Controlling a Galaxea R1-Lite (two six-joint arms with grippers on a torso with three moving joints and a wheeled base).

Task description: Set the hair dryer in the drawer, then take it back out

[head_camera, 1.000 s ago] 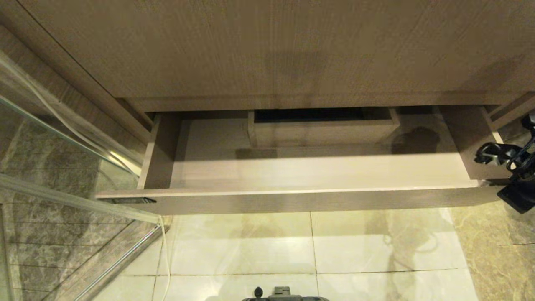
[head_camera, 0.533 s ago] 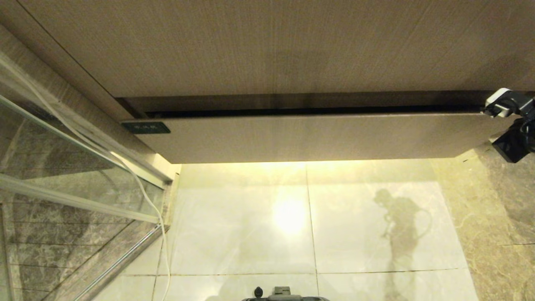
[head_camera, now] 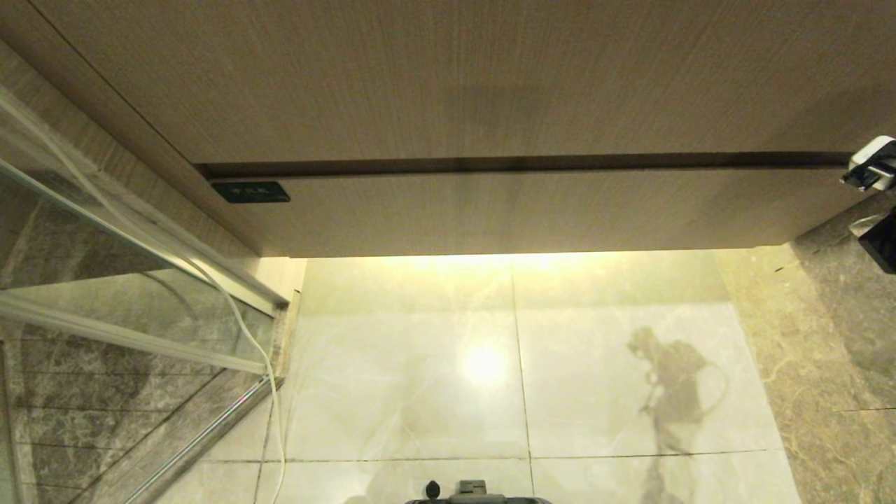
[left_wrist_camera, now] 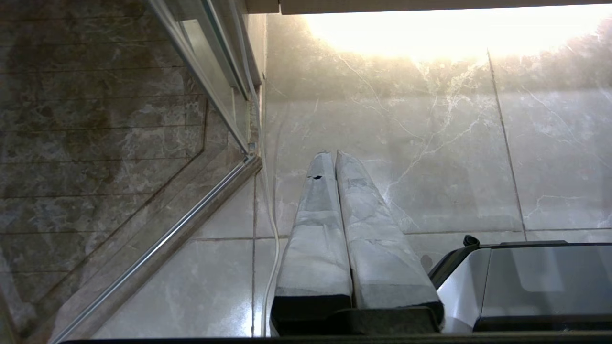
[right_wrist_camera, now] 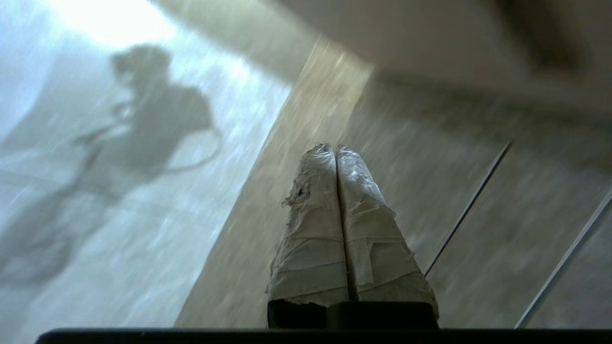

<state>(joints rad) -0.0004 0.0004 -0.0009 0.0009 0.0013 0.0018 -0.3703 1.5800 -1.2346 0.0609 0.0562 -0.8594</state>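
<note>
With the drawer [head_camera: 518, 210] seen closed and the right gripper [right_wrist_camera: 334, 149] pressed together, empty, beside its corner; the right arm can withdraw.

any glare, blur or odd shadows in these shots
Head view: bright glare spot on the floor tiles, robot-shaped shadow to its right. Left wrist view: blown-out light under the drawer. Right wrist view: motion-blurred floor; right gripper sharp.
</note>
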